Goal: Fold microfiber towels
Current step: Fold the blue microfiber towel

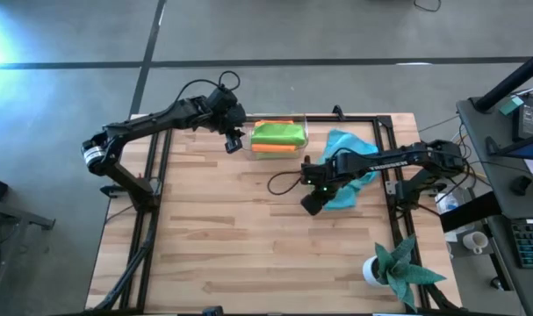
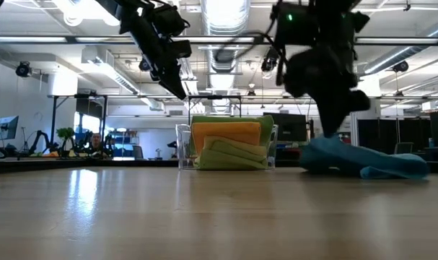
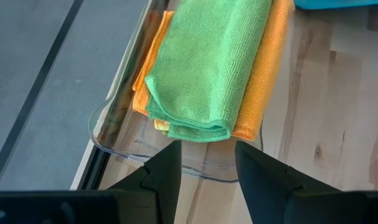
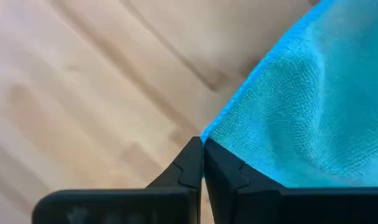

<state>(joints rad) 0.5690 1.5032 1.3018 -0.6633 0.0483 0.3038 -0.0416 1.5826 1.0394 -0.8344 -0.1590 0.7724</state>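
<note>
Light blue microfiber towel [image 1: 349, 171] lies crumpled on the counter [image 1: 248, 254] near the right edge, toward the far side. Right hand [image 4: 203, 163] is pinched tight on its corner. Green towel [image 1: 277, 133] sits folded over the orange towel [image 1: 270, 149] in a clear bin [image 3: 114, 146] at the far edge. Left hand [image 3: 204, 165] hovers by the bin, fingers parted, holding nothing.

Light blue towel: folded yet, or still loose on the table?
Loose. The light blue towel lies rumpled and uneven on the table, and the right gripper is shut on its edge.
</note>
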